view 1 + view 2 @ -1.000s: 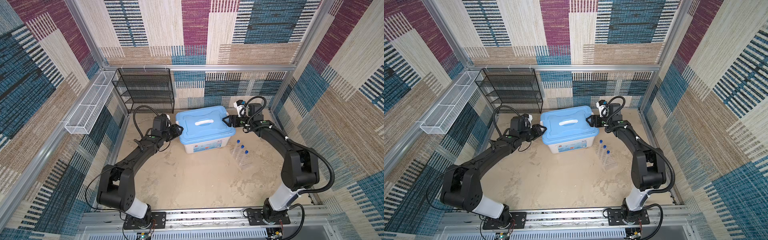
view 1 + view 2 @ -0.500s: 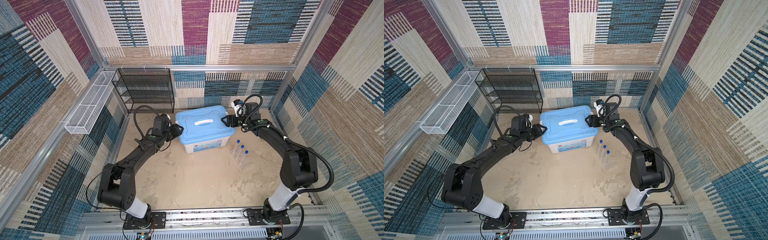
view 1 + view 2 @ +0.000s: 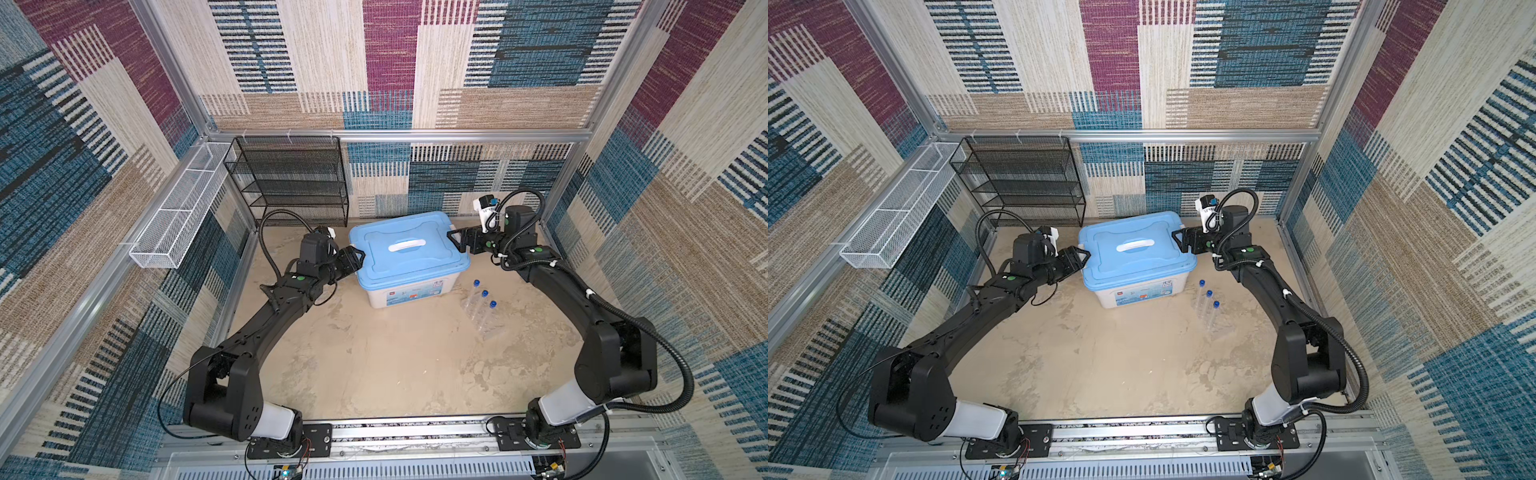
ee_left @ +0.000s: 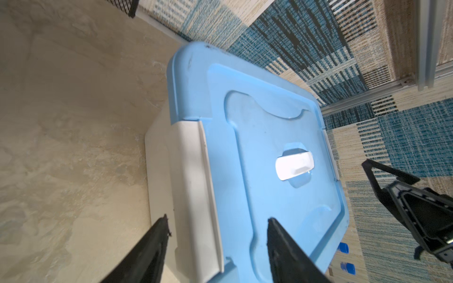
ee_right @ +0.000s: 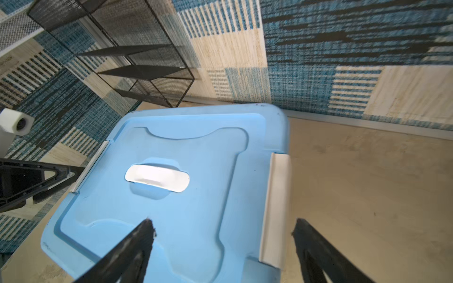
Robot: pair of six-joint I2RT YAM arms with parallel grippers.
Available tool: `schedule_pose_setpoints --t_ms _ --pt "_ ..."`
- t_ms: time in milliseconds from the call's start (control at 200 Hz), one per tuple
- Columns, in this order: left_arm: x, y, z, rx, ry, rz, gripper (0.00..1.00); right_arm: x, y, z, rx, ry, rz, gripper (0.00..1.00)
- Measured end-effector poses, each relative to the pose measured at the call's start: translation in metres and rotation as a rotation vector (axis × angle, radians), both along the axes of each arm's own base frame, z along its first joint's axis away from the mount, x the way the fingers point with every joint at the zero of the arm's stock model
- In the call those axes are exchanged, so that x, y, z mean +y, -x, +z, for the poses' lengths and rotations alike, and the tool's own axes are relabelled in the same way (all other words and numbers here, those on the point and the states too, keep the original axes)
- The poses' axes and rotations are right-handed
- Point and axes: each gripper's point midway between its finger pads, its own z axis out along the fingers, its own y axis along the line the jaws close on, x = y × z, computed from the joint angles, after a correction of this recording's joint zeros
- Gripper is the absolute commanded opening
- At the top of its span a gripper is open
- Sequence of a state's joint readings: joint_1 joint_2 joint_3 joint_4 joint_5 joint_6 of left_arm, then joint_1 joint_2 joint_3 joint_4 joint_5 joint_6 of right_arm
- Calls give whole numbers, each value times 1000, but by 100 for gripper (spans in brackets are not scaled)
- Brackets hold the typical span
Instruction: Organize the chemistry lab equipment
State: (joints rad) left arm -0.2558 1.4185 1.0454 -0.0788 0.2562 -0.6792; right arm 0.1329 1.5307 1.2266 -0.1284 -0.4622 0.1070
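Three clear test tubes with blue caps [image 3: 483,306] [image 3: 1208,304] lie side by side on the sandy floor, right of the white bin, with no gripper near them. Two of their caps [image 4: 342,248] show in the left wrist view. My left gripper [image 3: 358,258] [image 4: 217,220] is open at the bin's left side, its fingers standing either side of the white latch [image 4: 196,183] without gripping it. My right gripper [image 3: 455,239] [image 5: 221,224] is open at the bin's right side, with the other latch [image 5: 277,208] between its fingers.
The white bin with a blue lid [image 3: 409,249] [image 3: 1133,245] is closed, its white handle [image 5: 157,180] lying flat on top. A black wire rack [image 3: 291,183] stands at the back left. A white mesh basket [image 3: 178,208] hangs on the left wall.
Both grippers have opened wider. The right gripper has risen slightly. The test tubes and the bin have not moved.
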Motion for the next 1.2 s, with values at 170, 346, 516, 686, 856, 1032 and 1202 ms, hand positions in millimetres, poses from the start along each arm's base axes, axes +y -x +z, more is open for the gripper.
schedule_pose_setpoints --t_ms 170,346,516,686,856,1032,1202 --pt "27 10 4 -43 -68 75 84 -45 17 3 -102 36 -166 99" --pt "57 27 -2 -71 -182 164 99 -84 38 0 -240 103 -354 99" --pt "91 42 -13 -78 -320 259 99 -119 46 -13 -299 163 -514 99" --pt "118 56 -37 -49 -466 320 99 -138 59 -48 -313 213 -601 99" --pt "140 73 -64 -24 -591 365 99 -147 75 -82 -310 234 -639 99" --pt "153 84 -85 -50 -689 375 99 -149 87 -108 -318 245 -646 99" --pt "158 81 -80 -106 -728 389 99 -149 91 -124 -324 249 -645 99"
